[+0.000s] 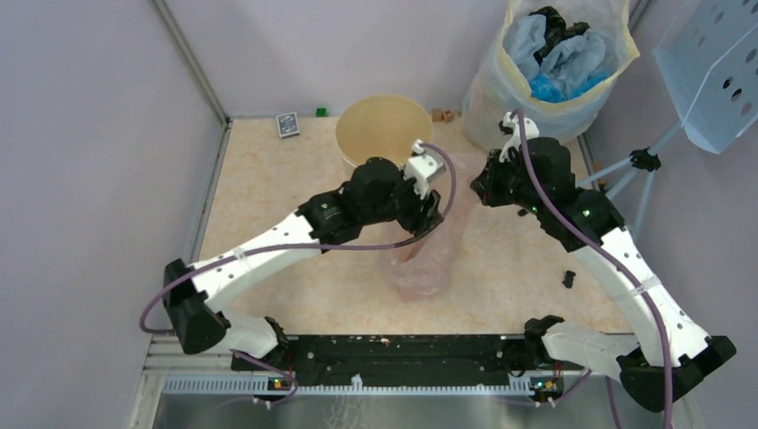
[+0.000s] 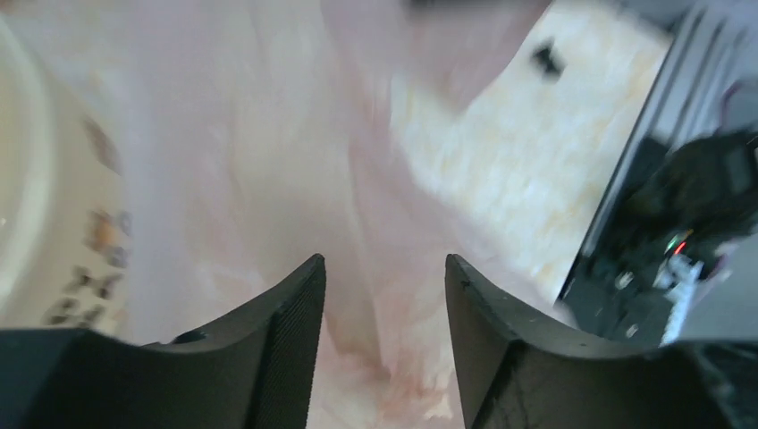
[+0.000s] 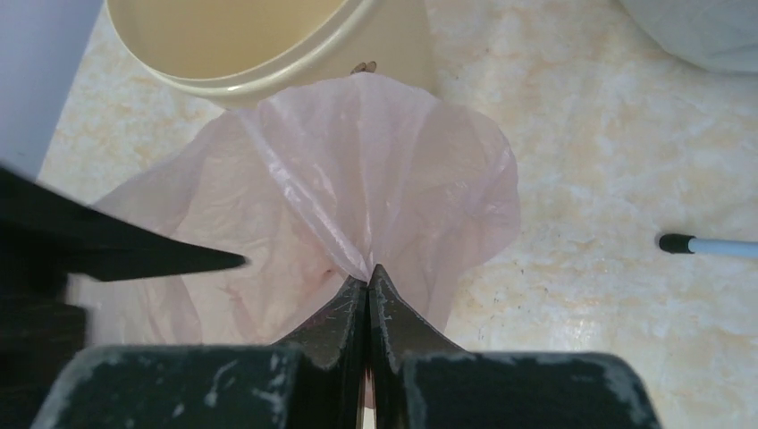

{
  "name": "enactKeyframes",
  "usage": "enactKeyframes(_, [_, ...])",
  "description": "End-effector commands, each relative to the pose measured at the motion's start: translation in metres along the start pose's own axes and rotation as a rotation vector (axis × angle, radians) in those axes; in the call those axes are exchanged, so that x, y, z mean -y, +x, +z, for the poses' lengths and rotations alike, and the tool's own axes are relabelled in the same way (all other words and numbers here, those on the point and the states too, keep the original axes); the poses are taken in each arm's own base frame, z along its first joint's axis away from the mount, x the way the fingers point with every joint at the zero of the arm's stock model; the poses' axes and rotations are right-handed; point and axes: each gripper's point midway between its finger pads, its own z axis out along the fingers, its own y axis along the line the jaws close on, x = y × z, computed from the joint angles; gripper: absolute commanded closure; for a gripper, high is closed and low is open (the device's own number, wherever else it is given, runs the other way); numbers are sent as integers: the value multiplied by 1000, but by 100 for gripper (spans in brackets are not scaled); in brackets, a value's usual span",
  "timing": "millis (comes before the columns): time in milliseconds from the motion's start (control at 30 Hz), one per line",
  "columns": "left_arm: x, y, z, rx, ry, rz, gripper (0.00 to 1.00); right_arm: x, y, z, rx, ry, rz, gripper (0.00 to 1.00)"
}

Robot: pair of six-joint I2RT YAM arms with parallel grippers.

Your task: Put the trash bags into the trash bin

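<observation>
I'm pinching a gathered fold of the pink bag point(image 3: 384, 179) in clenched right fingers point(image 3: 344, 315); left fingers point(image 2: 288, 331) are sitting spread. I'm judging the film light, limp, slippery.

Had the left arm point(image 1: 268, 243) stretched from its near-left base up and inward over the middle of the worktop, wrist bent toward the right. Held the left gripper point(image 2: 384, 268) with jaws parted, ribbed pads point(image 2: 299, 331) facing each other. Had the right arm point(image 1: 626, 268) angled from the near-right base up and inward, wrist folded toward the left one, near but apart. Held the right gripper point(image 3: 368, 275) with jaws closed tip to tip, pinching a fold of the pink trash bag point(image 3: 384, 161).
</observation>
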Motion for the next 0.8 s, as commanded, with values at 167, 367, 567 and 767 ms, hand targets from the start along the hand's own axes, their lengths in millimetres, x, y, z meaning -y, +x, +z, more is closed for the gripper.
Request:
enactKeyframes(167, [-8, -116, -103, 341, -178, -305, 35, -9, -26, 11, 103, -35, 30, 100])
enactKeyframes(367, [-7, -106, -140, 355, -214, -529, 31, -17, -47, 11, 160, -58, 29, 100])
enactKeyframes(567, [13, -89, -173, 357, -131, -797, 24, -14, -53, 15, 171, -34, 21, 100])
enactKeyframes(767, [23, -34, -156, 177, -134, -943, 7, -11, -47, 23, 155, -20, 22, 100])
